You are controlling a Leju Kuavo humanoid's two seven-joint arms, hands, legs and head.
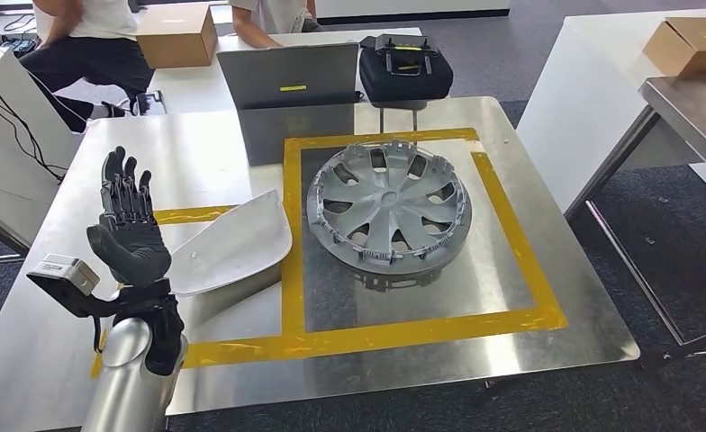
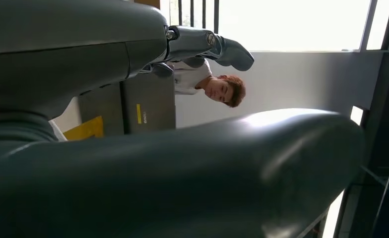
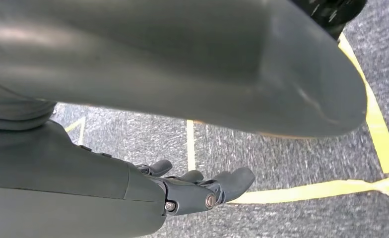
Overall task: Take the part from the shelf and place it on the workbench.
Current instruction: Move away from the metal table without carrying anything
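Observation:
A silver wheel cover lies face down inside the yellow-taped square on the steel workbench. Left of it a curved white panel part rests on the bench, its right edge crossing the tape. My left hand is raised above the bench's left side, just left of that panel, fingers straight and spread, holding nothing. In the left wrist view its thumb and fingers are apart with nothing between them. My right hand hangs over grey carpet, fingers loosely extended and empty.
A grey laptop and a black case stand at the bench's far edge. Two people sit behind at a white table with a cardboard box. Another table with a box stands right. Yellow floor tape crosses the carpet.

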